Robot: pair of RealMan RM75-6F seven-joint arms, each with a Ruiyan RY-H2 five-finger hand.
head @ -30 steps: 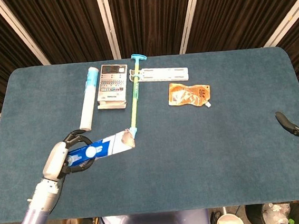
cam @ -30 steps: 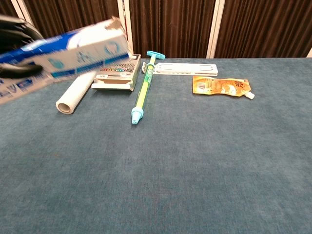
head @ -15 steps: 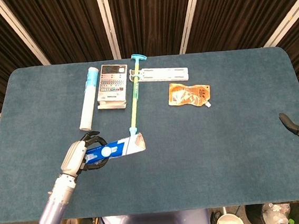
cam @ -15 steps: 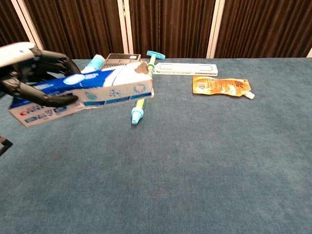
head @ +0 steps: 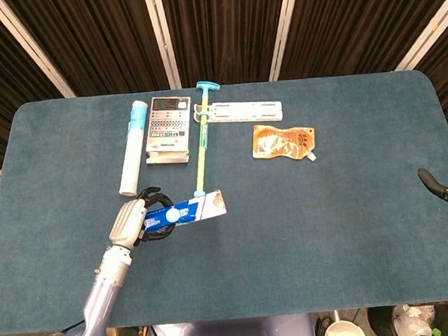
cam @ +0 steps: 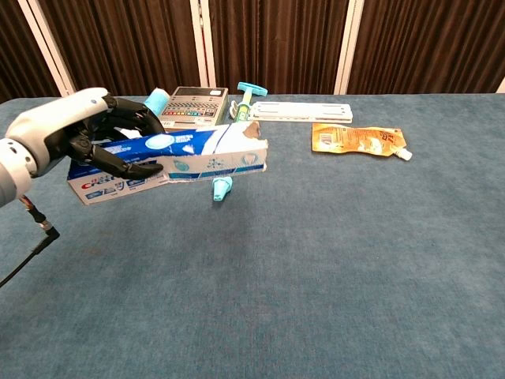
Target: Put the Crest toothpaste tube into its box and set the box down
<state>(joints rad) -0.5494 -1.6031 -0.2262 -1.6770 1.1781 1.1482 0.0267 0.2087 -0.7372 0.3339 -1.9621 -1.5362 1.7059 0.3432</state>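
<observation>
While the left hand [cam: 87,134] grips one Crest toothpaste box [cam: 177,160] near its rear end, dark fingers [cam: 126,166] wrapped round its blue and white sides, the box hangs above the blue desk [head: 316,215] with its torn open flap pointing toward the middle. Whether the tube lies inside, the views do not show. From the head view the box [head: 187,212] sits over the near tip of one long green and teal syringe-like tool [head: 200,138]. Behind it lie one white roll with a light blue band [head: 132,147], one calculator [head: 167,126], one flat white strip [head: 244,112], and one orange pouch [head: 284,142], each resting on the desk. At the far right edge a dark part of the right hand [head: 442,191] shows; its fingers cannot be made out, so their state is unclear.
</observation>
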